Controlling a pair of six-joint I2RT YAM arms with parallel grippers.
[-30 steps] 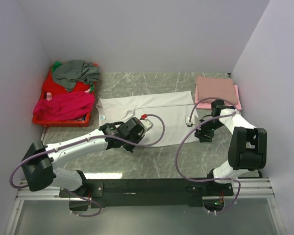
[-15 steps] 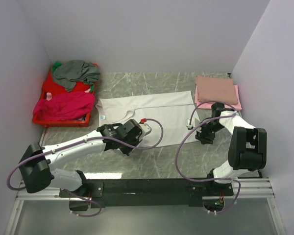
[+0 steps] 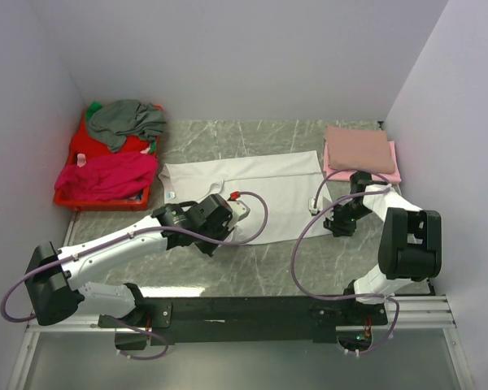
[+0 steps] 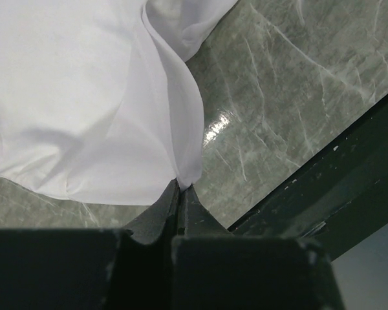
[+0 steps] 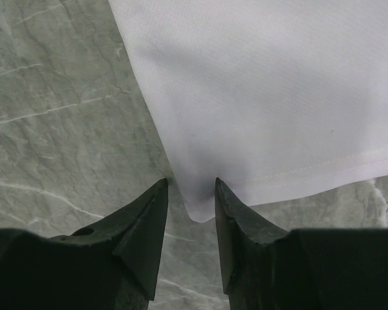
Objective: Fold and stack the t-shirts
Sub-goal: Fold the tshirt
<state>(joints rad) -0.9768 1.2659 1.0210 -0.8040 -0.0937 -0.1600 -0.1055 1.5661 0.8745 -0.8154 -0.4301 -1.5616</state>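
white t-shirt [image 4: 84, 97] edge pinched in left hand [image 4: 180, 188]

Top external view: a fixed camera high behind both arm bases looks down and forward over the whole table [image 3: 268, 272], far enough to take in both arms. Left and right wrist views: each camera sits just behind its own fingers and looks along them at close range, past the left gripper [image 4: 180, 188] pinched together and the right gripper [image 5: 191, 194] parted. All three views share the white t-shirt [image 3: 285, 183], whose edge lies just ahead of each fingertip pair.
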